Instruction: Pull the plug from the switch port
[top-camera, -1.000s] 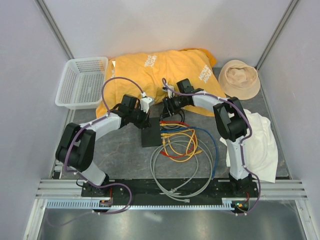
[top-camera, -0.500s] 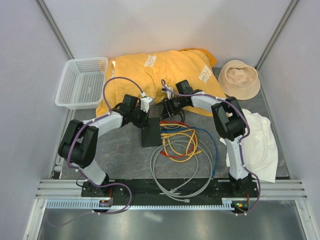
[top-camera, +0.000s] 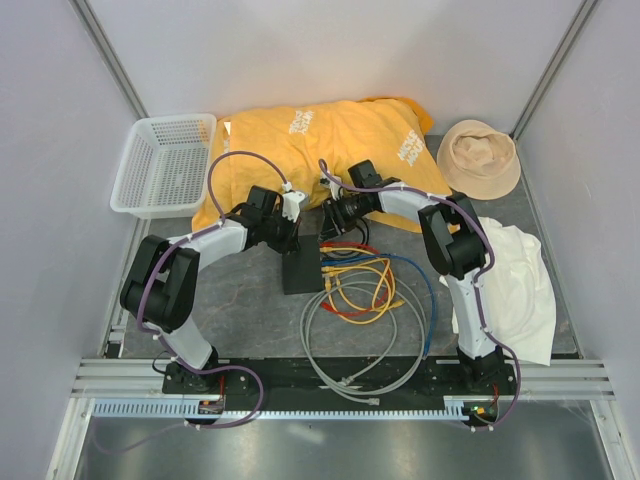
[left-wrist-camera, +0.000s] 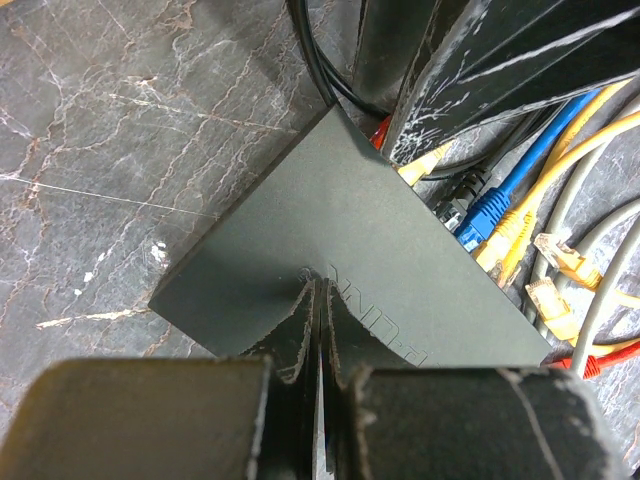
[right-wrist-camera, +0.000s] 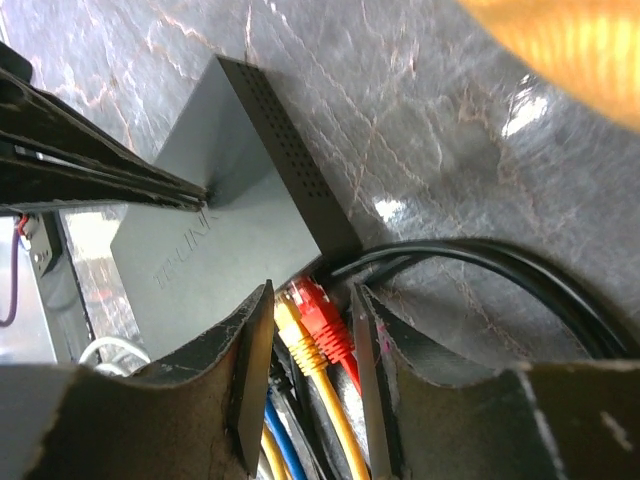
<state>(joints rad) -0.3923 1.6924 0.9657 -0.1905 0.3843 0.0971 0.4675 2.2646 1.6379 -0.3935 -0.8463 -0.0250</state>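
Your left gripper (left-wrist-camera: 318, 290), pressed together, touches the switch (left-wrist-camera: 330, 230) top. Your right gripper (right-wrist-camera: 312, 290), spread, straddles the red plug (right-wrist-camera: 325, 315) at the switch's 2 o'clock corner, perhaps without contact.

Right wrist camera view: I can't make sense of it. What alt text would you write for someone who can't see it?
The right gripper, jaws open, straddles a red plug and a yellow plug seated in a dark network switch on a marbled grey table. The left gripper, shut, rests its tips on the switch's top.
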